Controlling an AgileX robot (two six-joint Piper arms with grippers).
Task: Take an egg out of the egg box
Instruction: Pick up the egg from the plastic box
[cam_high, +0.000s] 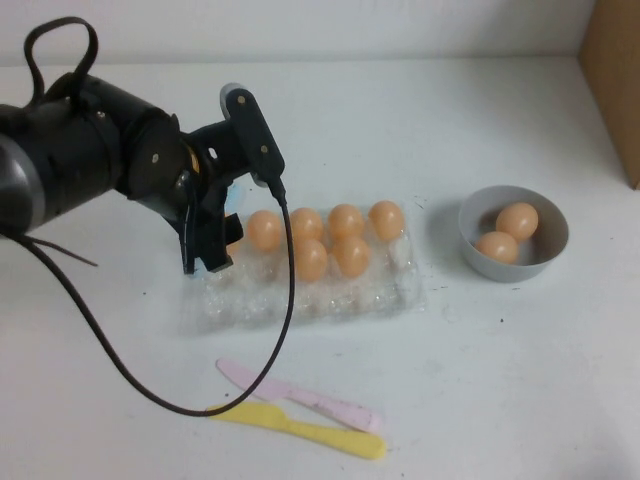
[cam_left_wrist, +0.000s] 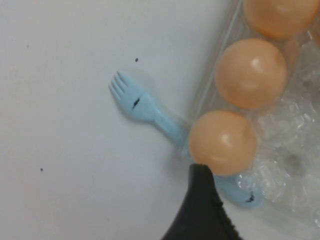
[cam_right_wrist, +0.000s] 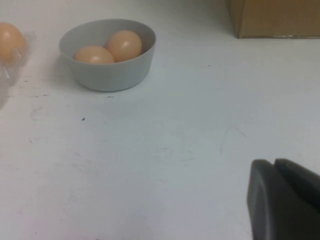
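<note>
The clear plastic egg box (cam_high: 330, 300) lies mid-table with several orange-tan eggs in its far cups; the leftmost egg (cam_high: 265, 230) sits at its left end. My left gripper (cam_high: 207, 264) points down over the box's left end, just left of that egg, open and empty. In the left wrist view one black finger (cam_left_wrist: 200, 205) stands right beside that egg (cam_left_wrist: 222, 142), with the crinkly box (cam_left_wrist: 290, 165) around it. My right gripper (cam_right_wrist: 274, 162) is shut and empty over bare table, away from the bowl; it is out of the high view.
A grey bowl (cam_high: 546, 255) with two eggs stands right of the box, also in the right wrist view (cam_right_wrist: 112, 75). A blue fork (cam_left_wrist: 142, 105) lies partly under the box. A pink knife (cam_high: 300, 395) and a yellow knife (cam_high: 300, 428) lie in front. A cardboard box (cam_high: 615, 80) stands far right.
</note>
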